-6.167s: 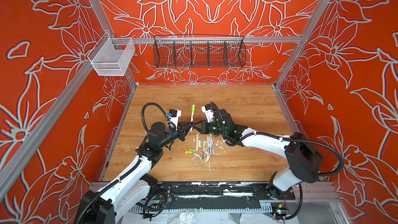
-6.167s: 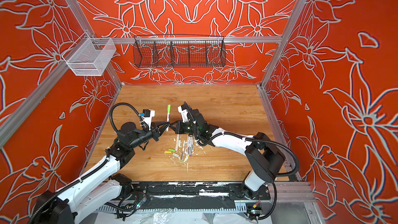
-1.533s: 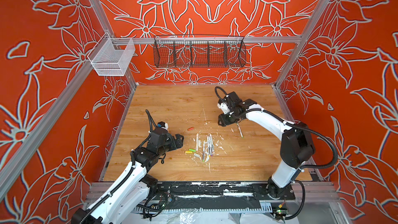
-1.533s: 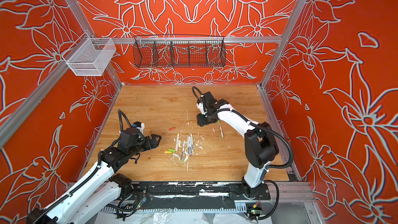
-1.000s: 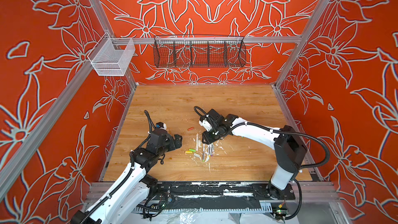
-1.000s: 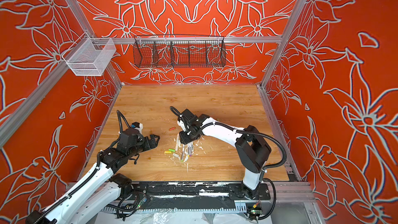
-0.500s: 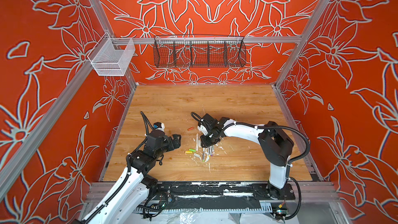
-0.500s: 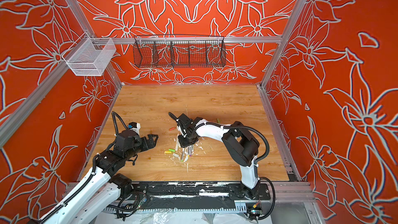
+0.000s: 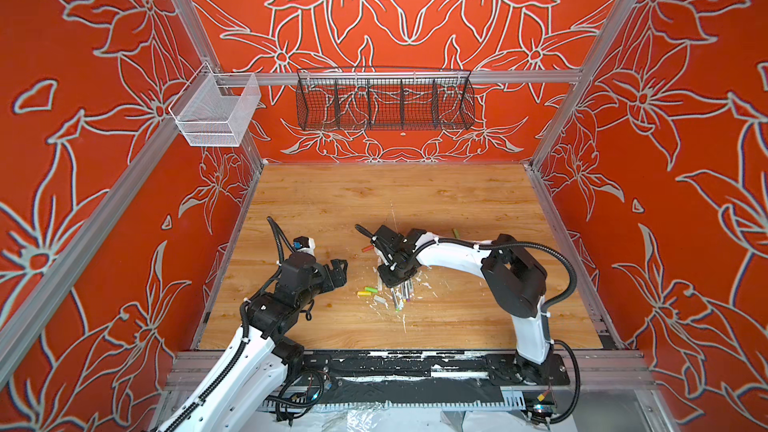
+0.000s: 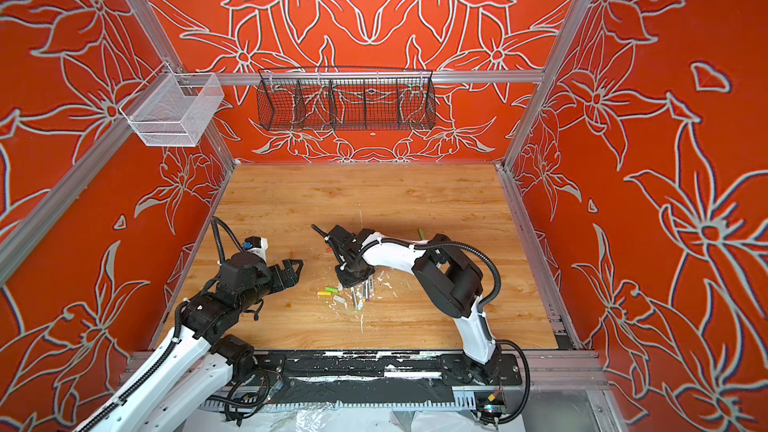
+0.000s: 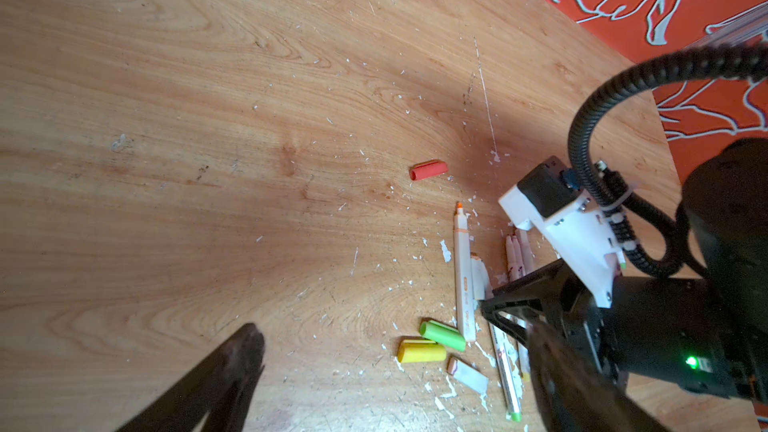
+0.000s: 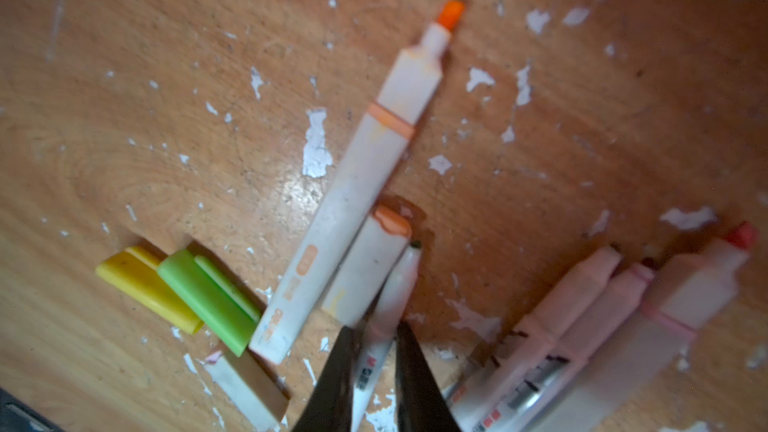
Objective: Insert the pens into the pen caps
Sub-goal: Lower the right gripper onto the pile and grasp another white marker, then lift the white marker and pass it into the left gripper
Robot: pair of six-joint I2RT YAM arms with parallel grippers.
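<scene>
Five pens (image 12: 353, 201), five caps (image 11: 442, 335); right tool (image 12: 374, 328) pinches one pen (image 12: 399, 284), left tool (image 9: 341, 271) gapes empty.

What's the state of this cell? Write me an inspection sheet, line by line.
Surface: light wooden tabletop, scratched.
Job's things: white-barrelled marker pens clustered, tips bare; lime green plastic cap and yellow cap side by side, pale grey cap nearby, orange-red cap apart.
Clutter: white paint flecks around the pens.
Grippers: left gripper open, holding nothing; right gripper shut on a dark-tipped white pen.
Cables: black ribbed cables loop off both wrists; no snag seen.
Surroundings: orange floral walls; black wire basket and white mesh basket on the rail.
</scene>
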